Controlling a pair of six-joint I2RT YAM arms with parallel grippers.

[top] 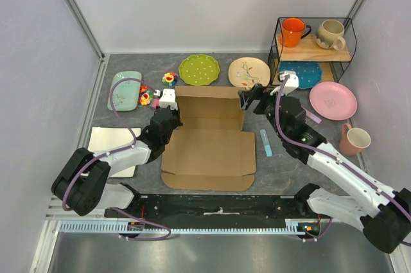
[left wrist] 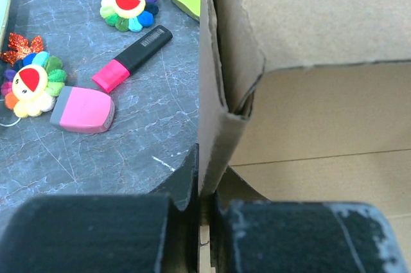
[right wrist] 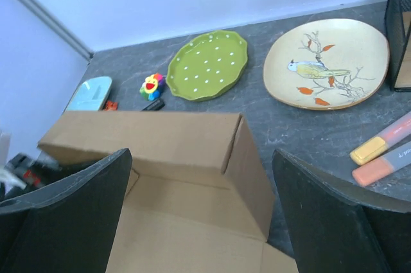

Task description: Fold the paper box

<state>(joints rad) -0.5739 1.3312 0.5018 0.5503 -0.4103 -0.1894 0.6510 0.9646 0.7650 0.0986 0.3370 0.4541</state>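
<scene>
Two claws reach for the brown paper box (top: 209, 151) in the middle of the counter (top: 286, 170). The left claw (left wrist: 205, 212) pinches the box's raised left wall tight. The right claw (right wrist: 200, 170) is spread wide above the far right corner.

The box (top: 209, 148) sits at the centre of the top view: plain brown corrugated cardboard, half folded. Its far wall and both short side walls stand upright at the upper end. The near panel and its flaps lie flat.
</scene>
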